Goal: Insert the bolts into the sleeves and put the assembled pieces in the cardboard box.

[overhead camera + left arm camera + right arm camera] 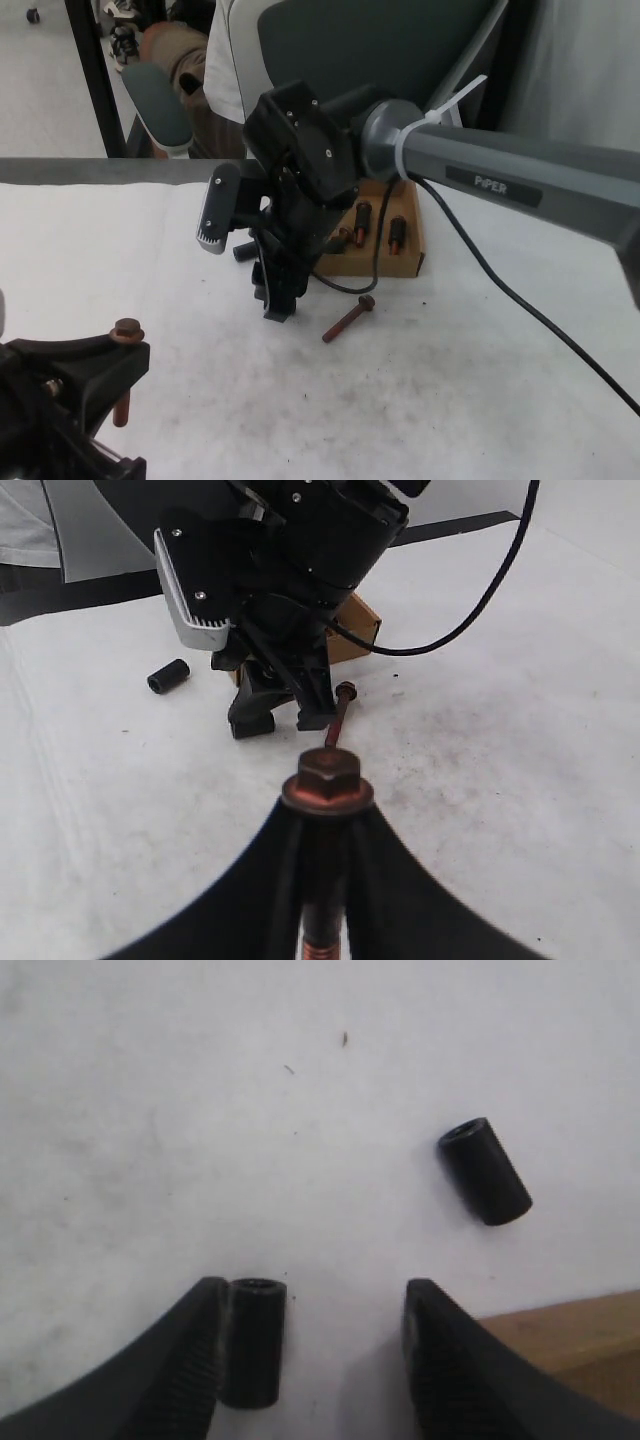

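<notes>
Black fingers (pixel 240 890) of the left gripper (pixel 325 825) are clamped on the shank of a copper-coloured flanged hex bolt (pixel 325 783), nearest the high camera. The bolt stands upright, head up, with the threaded end projecting below the fingers.

Farther out, a second copper-coloured bolt (pixel 348 318) lies loose on the white cloth-covered bench (pixel 450 400), just beside the right gripper (pixel 275 300).

The right gripper points down at the bench with its jaws apart. A short black cylindrical sleeve (pixel 252 1340) lies between the fingers, close against the inner face of one finger; contact cannot be confirmed. A second black cylindrical sleeve (pixel 485 1170) lies on the bench outside the fingers, near the gripper.

Beyond the right gripper sits the shallow brown cardboard box (pixel 395 262). At least three assembled bolt-and-sleeve pieces (pixel 362 222) lie inside it, two of them side by side and apart.
</notes>
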Available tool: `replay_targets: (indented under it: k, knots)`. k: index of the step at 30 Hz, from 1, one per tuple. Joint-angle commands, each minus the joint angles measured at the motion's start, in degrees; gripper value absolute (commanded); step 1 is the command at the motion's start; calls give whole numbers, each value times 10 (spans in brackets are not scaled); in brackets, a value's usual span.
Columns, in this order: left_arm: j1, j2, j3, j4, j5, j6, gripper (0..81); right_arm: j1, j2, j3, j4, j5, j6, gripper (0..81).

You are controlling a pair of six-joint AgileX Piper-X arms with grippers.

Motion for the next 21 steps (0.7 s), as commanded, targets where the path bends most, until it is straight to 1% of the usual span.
replay_targets:
  k: [1,11,15,21]
  knots:
    - [1,-5,0,-6,-4,1,8,1,5,-16,3,-9,-5,507]
    - [1,-5,0,-6,-4,1,8,-10,6,-16,45,-14,3,507]
    - [1,-5,0,-6,-4,1,8,-11,6,-12,45,-48,14,507]
    - [1,-5,0,-6,-4,1,8,-12,26,-11,45,-49,13,507]
